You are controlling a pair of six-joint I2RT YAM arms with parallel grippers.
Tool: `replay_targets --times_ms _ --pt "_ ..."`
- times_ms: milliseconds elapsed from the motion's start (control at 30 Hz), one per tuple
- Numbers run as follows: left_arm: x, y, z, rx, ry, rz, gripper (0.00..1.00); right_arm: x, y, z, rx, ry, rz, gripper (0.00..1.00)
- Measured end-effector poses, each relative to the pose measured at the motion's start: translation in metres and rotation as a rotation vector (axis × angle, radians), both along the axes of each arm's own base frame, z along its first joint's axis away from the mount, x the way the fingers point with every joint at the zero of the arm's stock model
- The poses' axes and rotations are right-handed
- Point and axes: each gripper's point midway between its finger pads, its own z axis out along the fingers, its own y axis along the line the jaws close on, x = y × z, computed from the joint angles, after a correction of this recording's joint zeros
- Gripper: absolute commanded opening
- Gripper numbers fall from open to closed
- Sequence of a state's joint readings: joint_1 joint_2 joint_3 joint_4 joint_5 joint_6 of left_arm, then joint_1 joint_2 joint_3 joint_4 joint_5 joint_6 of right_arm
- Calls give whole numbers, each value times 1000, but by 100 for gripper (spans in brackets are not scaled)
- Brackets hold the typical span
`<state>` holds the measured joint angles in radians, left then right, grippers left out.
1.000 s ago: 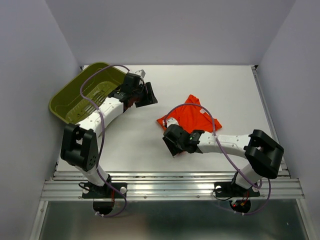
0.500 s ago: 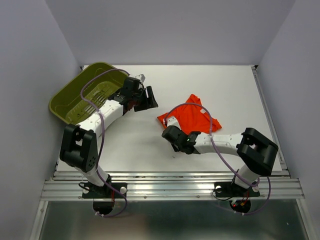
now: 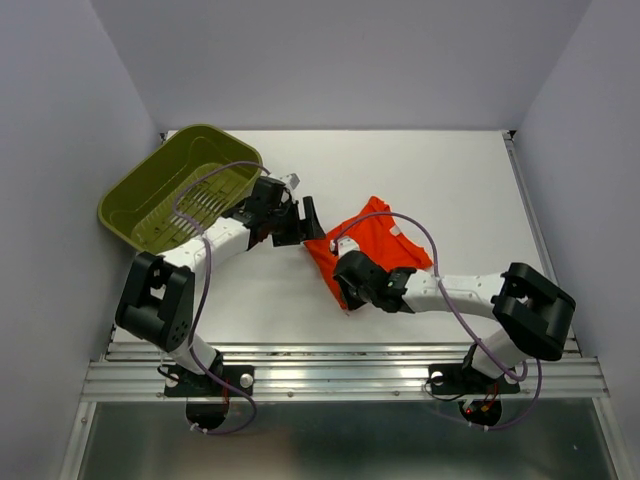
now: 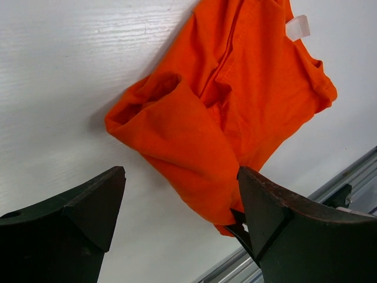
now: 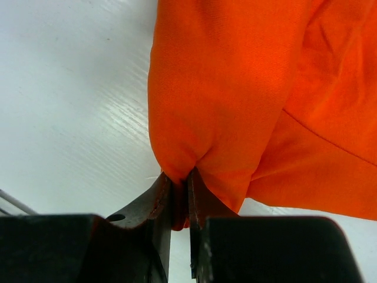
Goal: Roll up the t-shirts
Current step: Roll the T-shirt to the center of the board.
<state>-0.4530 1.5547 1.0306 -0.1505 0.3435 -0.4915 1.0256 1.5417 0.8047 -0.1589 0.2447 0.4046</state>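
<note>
Orange-red t-shirt, plain and soft, lies crumpled in a wrinkled heap rather than spread flat. One folded lobe bulges at its left side, and a small white label shows near the neck (the only mark on it). The right tool is clenched on a pinch of cloth at the heap's near edge, and the fabric puckers where its two fingers meet. The left tool is spread wide and grips nothing. It hangs just over the left side of the t-shirt, with the bulging fold showing between its dark fingers. The garment rests on the white counter, about mid-width, between the two arms. An olive-green slotted basket sits at the counter's far left corner, well apart from the cloth. A metal rail runs along the near edge, and plain pale walls close in the other three sides.
</note>
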Motion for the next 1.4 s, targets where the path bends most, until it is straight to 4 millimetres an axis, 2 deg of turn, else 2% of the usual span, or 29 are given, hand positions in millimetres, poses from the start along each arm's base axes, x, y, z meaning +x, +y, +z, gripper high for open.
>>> replay_targets --times_ms 200,467,733,1267,1333,1367,1400 --pt "-15 -6 -14 -23 33 -37 88 3 1 5 81 48 -12 1" --pt "-24 -21 -28 -44 51 -76 89 5 -2 5 140 89 -22 1" --pt "-25 -32 -47 -63 77 -69 89 6 -2 12 171 99 -22 1" --pt "-25 -54 -67 -105 99 -65 88 5 -4 15 196 106 -29 1" --pt "-24 -55 -67 -107 95 -64 86 7 -5 17 199 103 -33 1" --pt "-23 -55 -68 -106 96 -63 79 7 -5 17 201 102 -34 1" --pt "-23 -55 -68 -107 96 -58 67 8 -5 18 203 100 -35 1"
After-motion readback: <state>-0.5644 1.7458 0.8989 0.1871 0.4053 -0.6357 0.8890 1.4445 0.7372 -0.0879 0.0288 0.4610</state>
